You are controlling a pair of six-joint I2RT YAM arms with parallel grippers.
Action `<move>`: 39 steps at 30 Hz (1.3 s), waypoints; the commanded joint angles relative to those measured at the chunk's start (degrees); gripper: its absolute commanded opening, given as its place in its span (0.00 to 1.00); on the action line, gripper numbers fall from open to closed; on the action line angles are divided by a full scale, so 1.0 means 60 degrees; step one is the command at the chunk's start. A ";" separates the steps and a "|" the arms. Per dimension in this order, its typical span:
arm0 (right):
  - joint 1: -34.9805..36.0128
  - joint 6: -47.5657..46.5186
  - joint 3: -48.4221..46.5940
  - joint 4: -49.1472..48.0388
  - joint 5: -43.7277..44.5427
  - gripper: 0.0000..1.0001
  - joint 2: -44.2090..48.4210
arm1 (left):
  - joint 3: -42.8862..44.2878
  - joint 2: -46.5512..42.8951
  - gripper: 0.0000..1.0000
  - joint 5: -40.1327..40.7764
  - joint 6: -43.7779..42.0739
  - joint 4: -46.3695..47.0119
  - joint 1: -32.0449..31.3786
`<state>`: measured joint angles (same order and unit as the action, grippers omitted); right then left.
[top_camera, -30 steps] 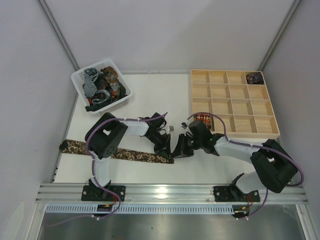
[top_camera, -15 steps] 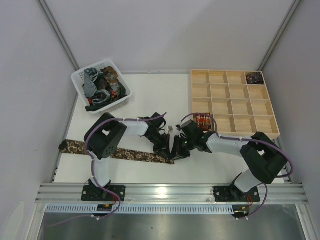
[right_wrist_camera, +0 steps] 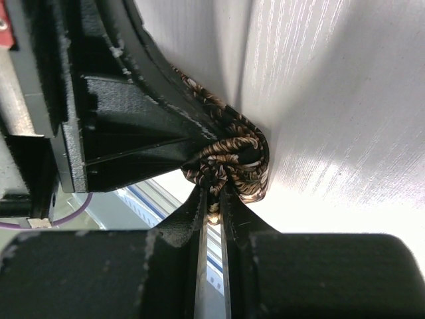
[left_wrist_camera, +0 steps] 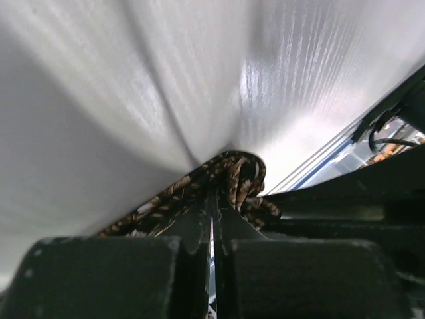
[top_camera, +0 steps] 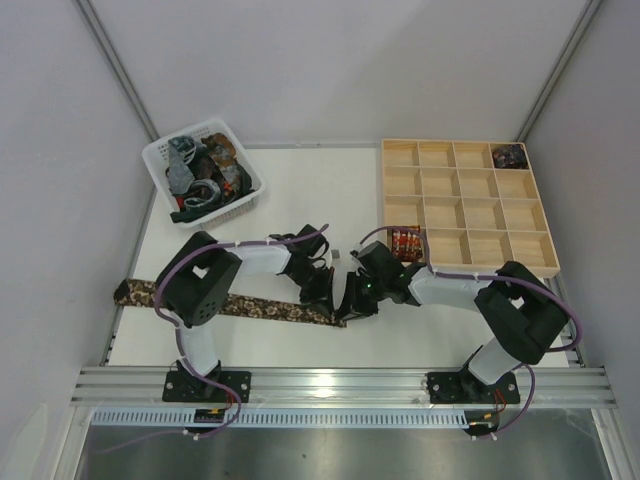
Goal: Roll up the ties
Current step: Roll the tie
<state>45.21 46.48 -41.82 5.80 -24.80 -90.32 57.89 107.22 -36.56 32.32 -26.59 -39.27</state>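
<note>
A dark brown tie [top_camera: 250, 307] with tan print lies flat across the near left of the table. Its right end is wound into a small roll [right_wrist_camera: 242, 156] between the two grippers. My left gripper [top_camera: 331, 296] is shut, its tips pinching the tie's fabric at the roll [left_wrist_camera: 240, 174]. My right gripper [top_camera: 349, 298] faces it from the right, shut on a bunch of the roll's inner fabric [right_wrist_camera: 214, 189]. In the top view the roll itself is hidden under the two wrists. More ties are piled in the white basket [top_camera: 160, 160].
A wooden compartment tray [top_camera: 462, 198] stands at the back right, with a rolled tie [top_camera: 509, 155] in its far right cell and a red patterned one [top_camera: 405, 240] in a near left cell. The table's near edge rail [top_camera: 340, 378] runs beneath the arm bases.
The right arm has reached further left, and both grippers have shifted slightly left with the roll. The left arm's elbow swung left and the tie's flat end slid a little left.
</note>
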 commanded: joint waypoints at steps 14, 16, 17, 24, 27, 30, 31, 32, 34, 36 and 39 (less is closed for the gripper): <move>0.0067 -0.0115 -0.0792 0.0599 0.0515 0.00 -0.0400 | -0.0697 -0.1522 0.01 0.1479 -0.1254 -0.1106 0.0919; 0.0082 -0.0086 -0.1041 0.0717 0.0471 0.00 -0.0575 | -0.0829 -0.1333 0.00 0.1435 -0.1313 -0.1018 0.0963; 0.0097 -0.0056 -0.1115 0.0761 0.0442 0.00 -0.0648 | -0.0873 -0.1274 0.00 0.1391 -0.1299 -0.0960 0.0949; 0.0360 -0.0041 -0.2038 0.1449 0.0485 0.00 -0.1278 | -0.1020 -0.1024 0.01 0.1390 -0.1284 -0.0652 0.0949; 0.0448 -0.0100 -0.2345 0.1698 0.0617 0.00 -0.1469 | -0.1020 -0.1024 0.00 0.1347 -0.1255 -0.0593 0.0949; 0.0507 -0.0071 -0.2550 0.1845 0.0647 0.01 -0.1732 | -0.1035 -0.1053 0.01 0.1288 -0.1211 -0.0549 0.0949; 0.0521 -0.0056 -0.2594 0.1889 0.0632 0.01 -0.1791 | -0.1035 -0.1053 0.00 0.1259 -0.1211 -0.0563 0.0963; 0.0536 -0.0071 -0.2682 0.1904 0.0588 0.01 -0.1908 | -0.1035 -0.1053 0.00 0.1244 -0.1211 -0.0549 0.0949; 0.0580 -0.0056 -0.2756 0.1918 0.0617 0.03 -0.1982 | -0.1079 -0.1053 0.00 0.1200 -0.1182 -0.0505 0.0963; 0.0595 -0.0042 -0.2814 0.1933 0.0705 0.05 -0.2099 | -0.1137 -0.1024 0.00 0.1113 -0.1167 -0.0432 0.0949; 0.0595 -0.0085 -0.2858 0.1889 0.0720 0.08 -0.2230 | -0.1225 -0.1039 0.01 0.1039 -0.1109 -0.0344 0.0949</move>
<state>48.38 46.46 -57.08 16.25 -22.04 -101.97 52.16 100.18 -31.18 26.65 -30.55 -33.56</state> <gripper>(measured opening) 0.123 0.009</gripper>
